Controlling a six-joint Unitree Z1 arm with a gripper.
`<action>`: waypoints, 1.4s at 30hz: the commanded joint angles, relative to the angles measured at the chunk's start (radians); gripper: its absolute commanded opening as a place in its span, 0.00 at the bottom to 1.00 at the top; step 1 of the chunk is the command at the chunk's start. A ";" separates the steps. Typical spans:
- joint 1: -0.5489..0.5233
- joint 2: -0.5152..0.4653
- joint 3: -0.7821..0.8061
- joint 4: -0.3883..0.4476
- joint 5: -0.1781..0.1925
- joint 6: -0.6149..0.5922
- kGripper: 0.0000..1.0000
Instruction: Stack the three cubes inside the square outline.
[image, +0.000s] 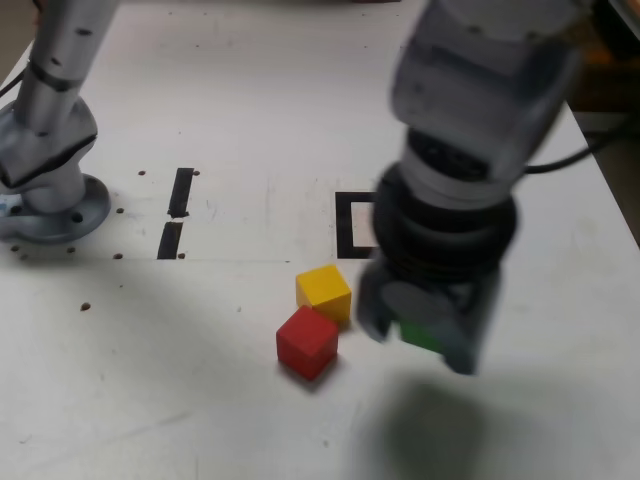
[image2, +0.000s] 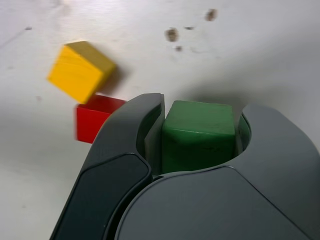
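Now | fingers (image2: 275, 145) gripping green cube (image2: 197, 137), roughly squared | yellow cube (image2: 79, 72) turned askew

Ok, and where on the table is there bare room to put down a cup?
In the exterior view, bare table lies between the black bars and the red cube, and along the near edge, left of the hand's shadow. It is crowded where both cubes sit near the hand.

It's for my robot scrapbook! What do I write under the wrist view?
Gripper holding the green cube, with the yellow cube and red cube nearby.
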 joint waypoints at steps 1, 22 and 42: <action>0.001 0.030 -0.073 0.003 -0.001 0.007 0.13; 0.028 0.155 -0.060 0.011 -0.025 0.036 0.53; 0.014 -0.118 0.107 0.091 -0.088 -0.002 0.97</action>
